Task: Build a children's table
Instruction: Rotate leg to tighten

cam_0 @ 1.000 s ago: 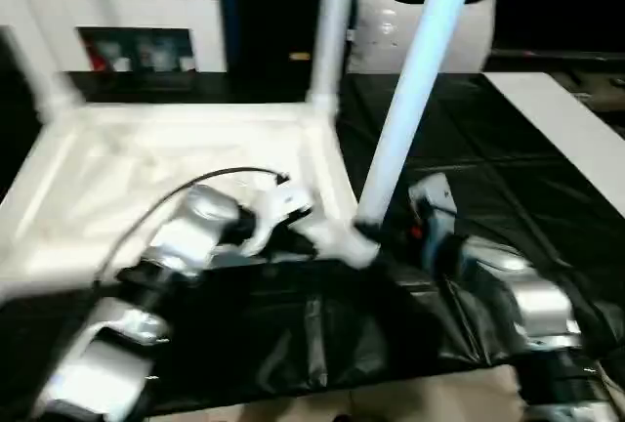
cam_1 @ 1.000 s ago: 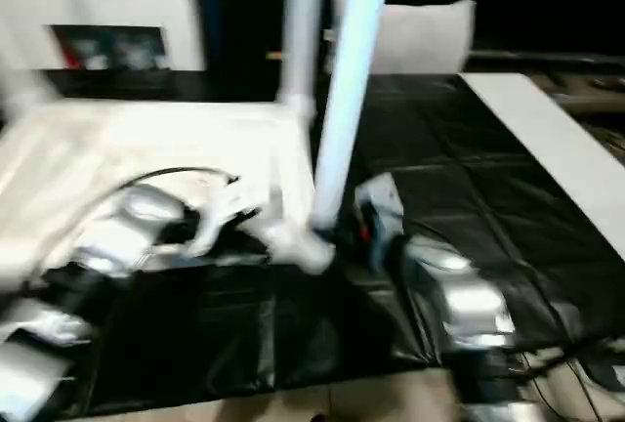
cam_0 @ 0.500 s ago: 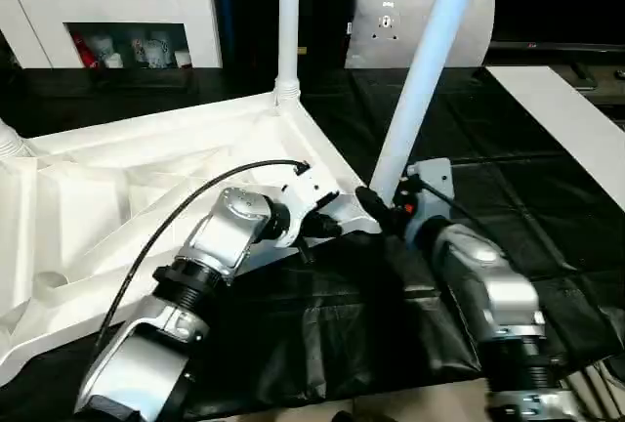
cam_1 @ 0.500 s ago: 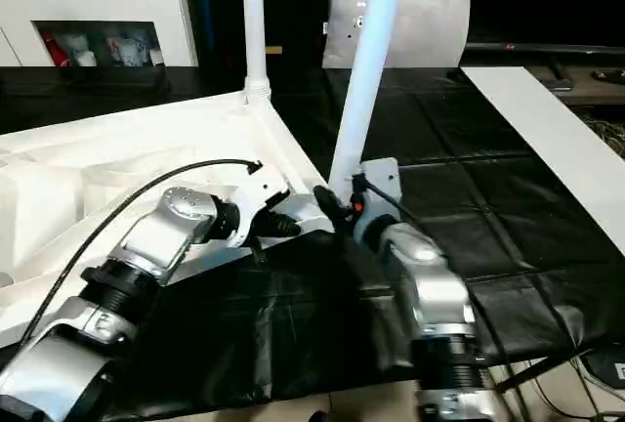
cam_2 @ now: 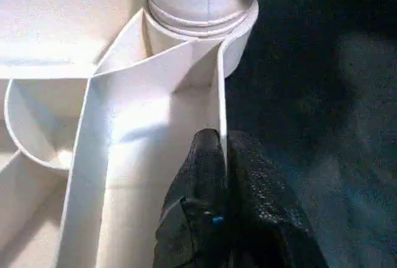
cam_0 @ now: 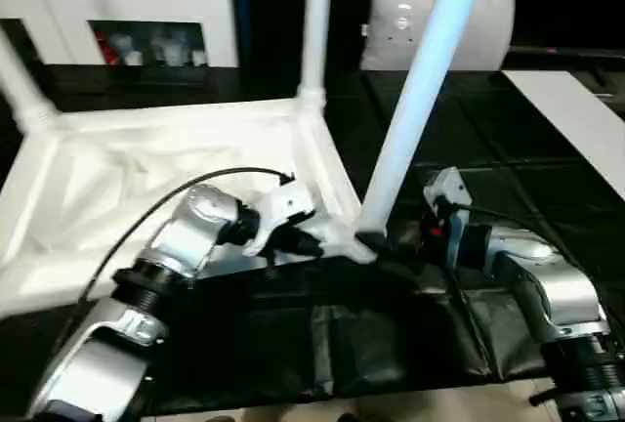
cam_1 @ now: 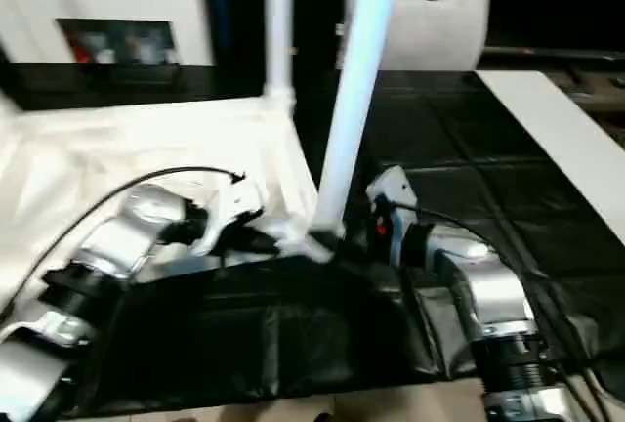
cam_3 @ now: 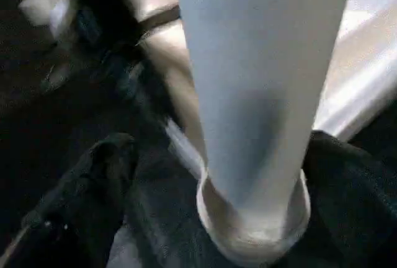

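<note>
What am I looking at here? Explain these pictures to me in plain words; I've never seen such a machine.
This is a humanoid robot. Each of its two arms ends in a two-fingered end effector. Two pictures look down from its head, and two come from cameras on its wrists. On the black cloth lies an upside-down white table top with legs standing in its corners. The left end effector pinches the top's rim beside a corner socket. The right end effector sits at the base of the near leg. Behind are a cushion, a flat board and a white cabinet.
</note>
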Tool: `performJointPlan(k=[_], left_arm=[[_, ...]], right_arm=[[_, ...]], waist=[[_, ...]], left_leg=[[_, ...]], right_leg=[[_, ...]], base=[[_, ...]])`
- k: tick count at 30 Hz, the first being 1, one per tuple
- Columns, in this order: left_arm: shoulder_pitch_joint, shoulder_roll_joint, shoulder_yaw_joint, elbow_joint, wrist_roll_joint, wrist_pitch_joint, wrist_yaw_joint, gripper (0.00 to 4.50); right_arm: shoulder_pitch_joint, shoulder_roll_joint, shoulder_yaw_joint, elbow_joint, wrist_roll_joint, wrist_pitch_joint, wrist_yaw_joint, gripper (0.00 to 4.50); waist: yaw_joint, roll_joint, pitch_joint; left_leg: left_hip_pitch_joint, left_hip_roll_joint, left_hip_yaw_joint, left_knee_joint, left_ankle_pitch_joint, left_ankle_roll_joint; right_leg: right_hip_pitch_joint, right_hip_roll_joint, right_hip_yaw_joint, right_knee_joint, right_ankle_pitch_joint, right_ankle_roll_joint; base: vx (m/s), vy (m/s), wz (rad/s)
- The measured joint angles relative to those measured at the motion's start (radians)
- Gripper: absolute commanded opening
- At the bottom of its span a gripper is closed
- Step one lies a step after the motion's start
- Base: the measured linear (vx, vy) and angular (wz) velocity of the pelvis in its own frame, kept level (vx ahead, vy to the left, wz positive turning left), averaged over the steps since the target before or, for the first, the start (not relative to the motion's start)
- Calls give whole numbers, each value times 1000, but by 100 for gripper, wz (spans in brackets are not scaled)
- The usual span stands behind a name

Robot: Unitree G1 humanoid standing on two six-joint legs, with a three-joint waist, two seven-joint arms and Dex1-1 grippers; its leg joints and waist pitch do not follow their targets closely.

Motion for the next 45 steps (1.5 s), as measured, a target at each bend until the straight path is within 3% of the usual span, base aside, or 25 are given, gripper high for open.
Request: performJointPlan(k=[5, 14, 18, 28, 36, 41, 45], left_arm=[[1, 44, -29, -9, -13, -47, -103, 0], [-5, 67, -79, -19, -16, -107, -223, 0], [-6, 68, -84, -19, -16, -119, -230, 0], [-7, 69, -85, -19, -18, -126, -240, 0], [-7, 57, -66, -30, -36, -69, -237, 0], [-7, 36, -38, -32, -14, 47, -127, 0], [-9, -27, 10, -15, 20, 142, 40, 0]], right_arm=[[-21, -26, 55, 33, -7, -44, 115, 445], [-55, -44, 104, 72, 13, -45, 261, 366], [-55, -44, 128, 72, 17, -39, 296, 324], [-57, -46, 129, 73, 35, -15, 315, 237], [-19, -31, 86, 10, 75, 71, 265, 222], [27, 31, 30, -20, 59, 93, 87, 221], [24, 142, -42, -11, -8, 107, -164, 214]], waist=[[9, 0, 0], [33, 0, 0], [34, 0, 0], [34, 0, 0], [35, 0, 0], [23, 0, 0], [-19, -1, -1]], left_leg=[[0, 0, 0, 0, 0, 0], [0, 1, 1, 1, 0, 0], [0, 1, 1, 1, 0, 0], [0, 1, 1, 1, 0, 0], [1, 1, 1, 1, 1, 0], [2, 0, 1, 2, 2, -2], [2, 0, 1, 3, 2, -2]], right_leg=[[0, 0, 0, 1, 0, -1], [1, 0, 0, 1, 0, 0], [1, 0, 0, 1, 0, 0], [1, 0, 0, 1, 0, 0], [2, 0, 0, 1, 0, 1], [3, 0, 0, 2, 0, 1], [5, 0, 0, 0, -1, 1]], base=[[0, 0, 0], [0, 0, 0], [0, 0, 0], [0, 0, 0], [0, 0, 0], [0, 0, 0], [0, 0, 0]])
